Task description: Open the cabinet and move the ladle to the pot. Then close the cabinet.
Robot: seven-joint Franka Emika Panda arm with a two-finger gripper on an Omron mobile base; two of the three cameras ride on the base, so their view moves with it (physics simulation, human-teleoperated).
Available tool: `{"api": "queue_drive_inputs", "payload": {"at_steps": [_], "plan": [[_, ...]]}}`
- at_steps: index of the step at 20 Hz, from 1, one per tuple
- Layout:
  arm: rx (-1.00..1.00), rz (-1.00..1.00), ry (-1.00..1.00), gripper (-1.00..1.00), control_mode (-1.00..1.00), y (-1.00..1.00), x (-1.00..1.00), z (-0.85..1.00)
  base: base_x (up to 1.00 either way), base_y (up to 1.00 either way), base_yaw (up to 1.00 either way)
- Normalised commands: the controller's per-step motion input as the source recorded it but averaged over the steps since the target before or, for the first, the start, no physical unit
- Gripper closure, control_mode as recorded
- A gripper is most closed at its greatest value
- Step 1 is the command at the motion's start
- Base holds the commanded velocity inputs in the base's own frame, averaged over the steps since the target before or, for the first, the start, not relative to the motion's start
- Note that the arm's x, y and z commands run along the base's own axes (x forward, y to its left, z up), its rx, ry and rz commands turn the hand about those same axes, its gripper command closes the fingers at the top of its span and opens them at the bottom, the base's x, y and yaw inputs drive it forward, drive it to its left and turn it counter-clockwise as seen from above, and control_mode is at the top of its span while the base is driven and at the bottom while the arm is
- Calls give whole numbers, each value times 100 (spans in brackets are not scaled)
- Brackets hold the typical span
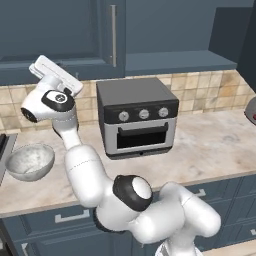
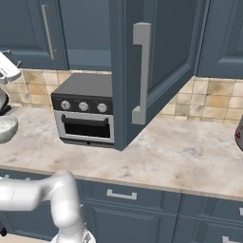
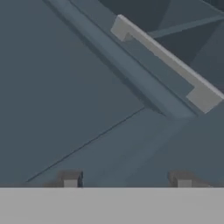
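The cabinet [image 1: 60,35] is a dark slate-blue wall unit over the counter. Its left door is closed, with a vertical silver bar handle [image 1: 114,35]. Its right door [image 2: 163,57] stands swung out, its handle [image 2: 141,71] facing the right base camera, and the bare shelf [image 1: 180,62] inside is visible. My hand [image 1: 54,75] is raised at the upper left, just below the closed left door. In the hand view my gripper [image 3: 126,180] is open with nothing between its fingertips [image 3: 70,179], facing the door panel and its handle [image 3: 168,61]. The ladle and the pot are out of view.
A black toaster oven [image 1: 137,117] stands on the marble counter [image 1: 215,145] under the cabinet. A grey speckled bowl [image 1: 30,161] sits at the counter's left beside a stove edge [image 1: 2,145]. Blue drawer fronts [image 2: 123,194] run below. The swung-out door overhangs the counter.
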Motion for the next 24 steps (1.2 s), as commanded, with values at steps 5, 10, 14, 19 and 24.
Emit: {"api": "queue_drive_inputs", "payload": {"at_steps": [5,10,14,19,24], "plan": [[0,10,-23,-100,-100,-47,-100,54,0,0,0],[0,8,-3,-100,-100,-68,-100,67,0,0,0],[0,7,10,-100,-100,-83,-100,44,0,0,0],[-1,5,12,-100,-100,-82,-100,7,0,0,0],[-5,2,14,-100,-100,-88,-100,0,0,0,0]]}}
